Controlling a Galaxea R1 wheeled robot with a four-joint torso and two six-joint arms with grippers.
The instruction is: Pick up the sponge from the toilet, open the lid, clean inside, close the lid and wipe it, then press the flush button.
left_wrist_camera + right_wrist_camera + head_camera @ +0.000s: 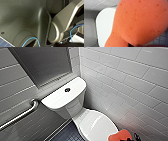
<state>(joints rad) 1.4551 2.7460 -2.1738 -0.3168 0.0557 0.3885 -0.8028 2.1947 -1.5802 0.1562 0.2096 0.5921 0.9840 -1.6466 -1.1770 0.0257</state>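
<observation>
Orange sponge [120, 135] sits clamped in the right gripper [130, 138] at the head view's near edge, over the closed lid [97, 124]. Left wrist view: blue cable [31, 39]. Right wrist view: sponge [137, 21] beside lid [105, 25]; a shallow pinch could drop it.

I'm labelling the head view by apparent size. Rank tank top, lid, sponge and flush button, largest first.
1-2. tank top and lid: look alike; the picture edge cuts the lid.
3. sponge
4. flush button
</observation>
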